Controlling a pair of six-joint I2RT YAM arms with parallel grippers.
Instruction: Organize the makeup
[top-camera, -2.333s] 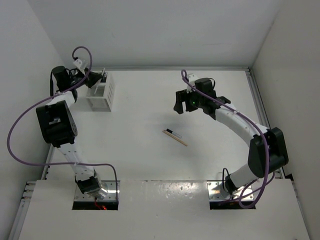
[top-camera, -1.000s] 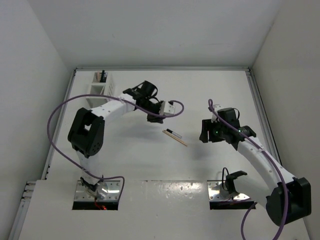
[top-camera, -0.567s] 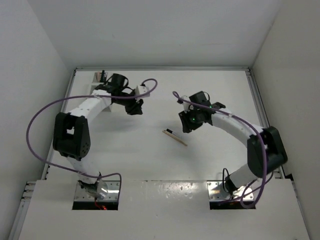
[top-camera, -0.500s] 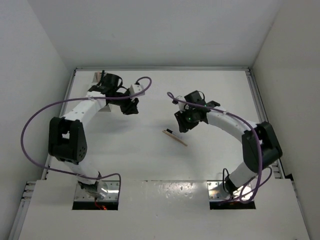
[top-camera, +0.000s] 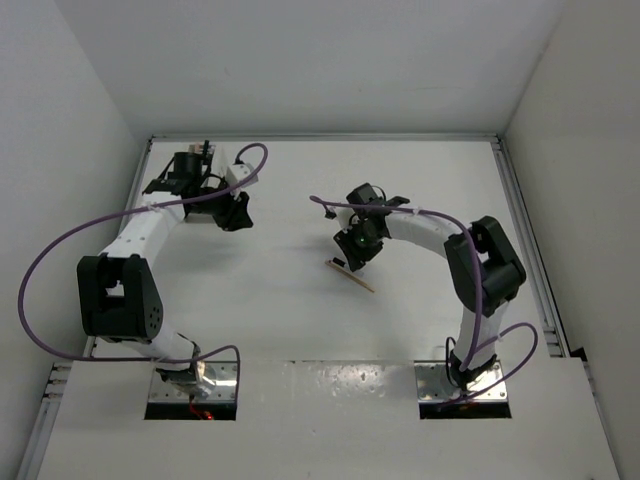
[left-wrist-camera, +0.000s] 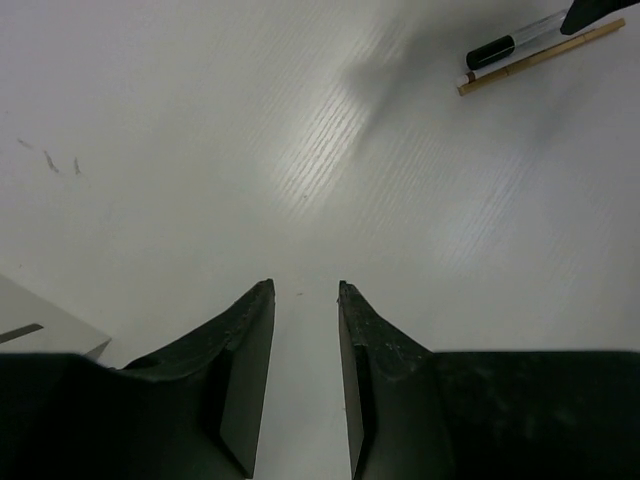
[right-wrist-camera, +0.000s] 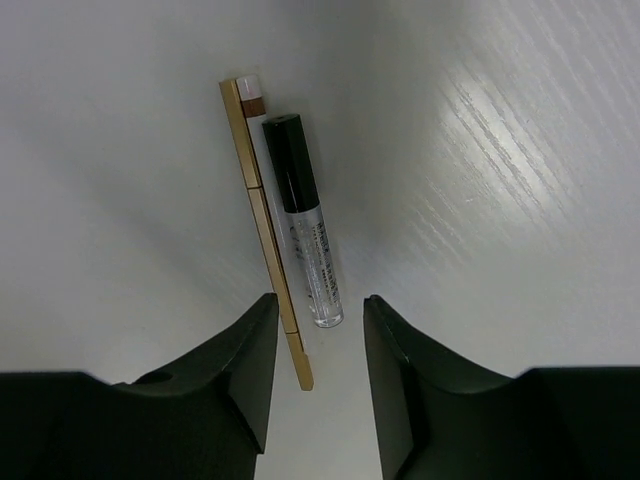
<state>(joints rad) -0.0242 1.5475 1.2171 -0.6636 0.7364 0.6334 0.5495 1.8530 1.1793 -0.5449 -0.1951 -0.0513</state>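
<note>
Now the right gripper (right-wrist-camera: 319, 298) hangs half-open and empty over the tan pencil (right-wrist-camera: 265, 250) and clear tube (right-wrist-camera: 303, 220) — seemingly set for a pinch. Left gripper (left-wrist-camera: 305, 290) — half-open, empty.

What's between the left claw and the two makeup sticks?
Nothing but bare white table between the left gripper and the makeup sticks; the left wrist view shows it.

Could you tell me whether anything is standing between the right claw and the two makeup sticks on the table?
Nothing visible does. The right claw hangs open directly over the tan pencil and the black-capped clear tube, which lie side by side on the table.
</note>
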